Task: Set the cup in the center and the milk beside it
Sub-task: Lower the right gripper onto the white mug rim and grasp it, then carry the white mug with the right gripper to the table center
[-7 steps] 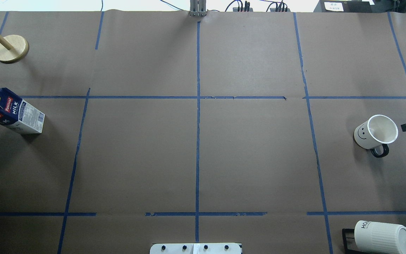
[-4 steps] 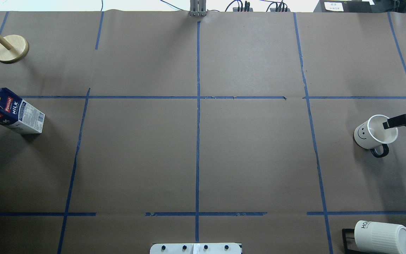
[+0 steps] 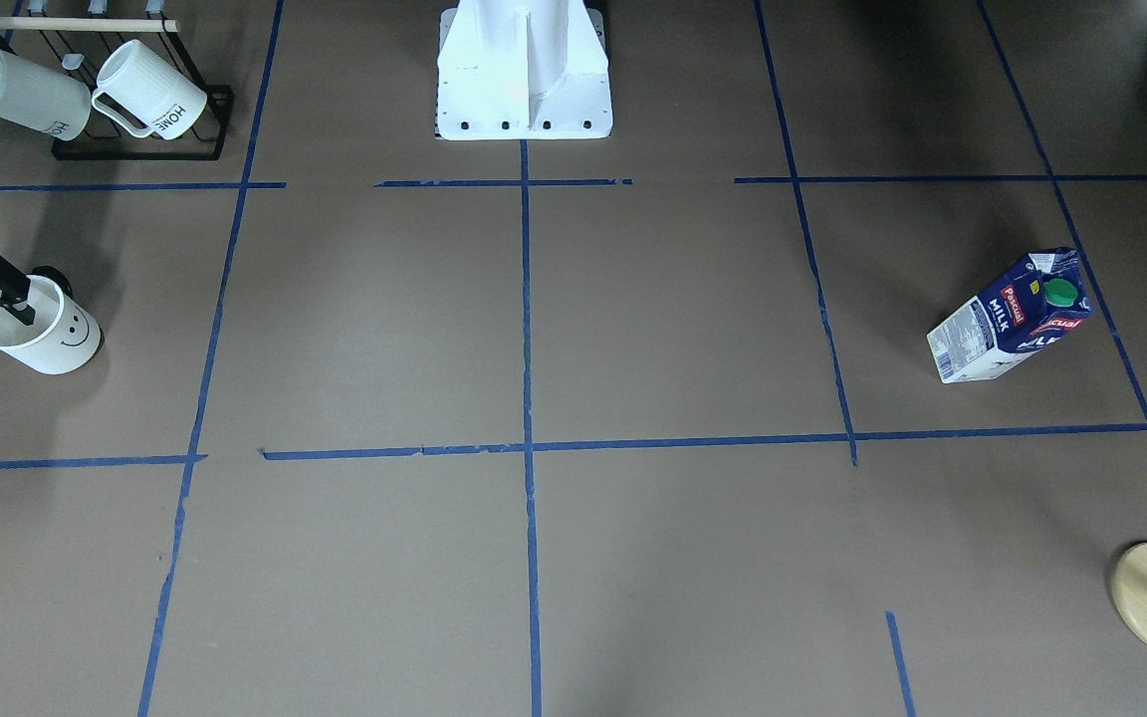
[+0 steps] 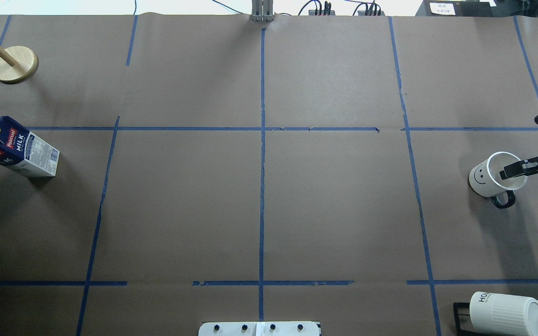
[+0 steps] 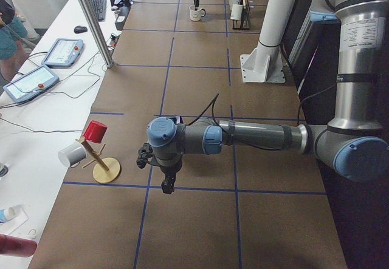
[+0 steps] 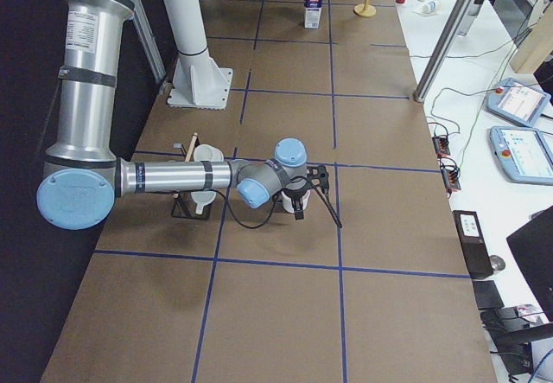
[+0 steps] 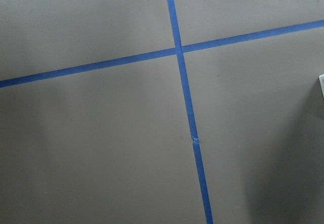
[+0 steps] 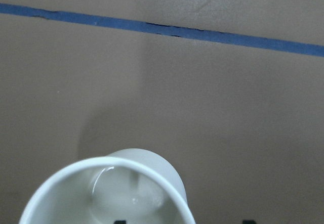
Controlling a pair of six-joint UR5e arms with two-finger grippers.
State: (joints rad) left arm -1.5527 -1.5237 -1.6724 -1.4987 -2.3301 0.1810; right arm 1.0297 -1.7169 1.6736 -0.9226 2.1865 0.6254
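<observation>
The cup point(image 4: 484, 179), a white mug with a smiley face and a black handle, stands upright at the right side of the table; it also shows in the front view point(image 3: 56, 339). My right gripper point(image 4: 521, 147) is open, with one finger point(image 4: 512, 170) over the cup's mouth and the other outside the rim. The right wrist view shows the cup's rim point(image 8: 101, 166) from above. The milk point(image 4: 14, 147) stands upright at the far left. The center point(image 4: 263, 129) is bare. My left gripper point(image 5: 165, 181) hangs above the table near the milk; I cannot tell if it is open or shut.
A black rack point(image 4: 460, 317) holds two ribbed "HOME" mugs point(image 4: 507, 312) at the near right corner. A wooden peg stand point(image 4: 14, 64) is at the far left. The robot's white base point(image 3: 524, 70) sits at the near middle edge.
My right gripper has come in from the right edge toward the cup, and one finger now reaches over its mouth. The cup and the milk have not moved.
</observation>
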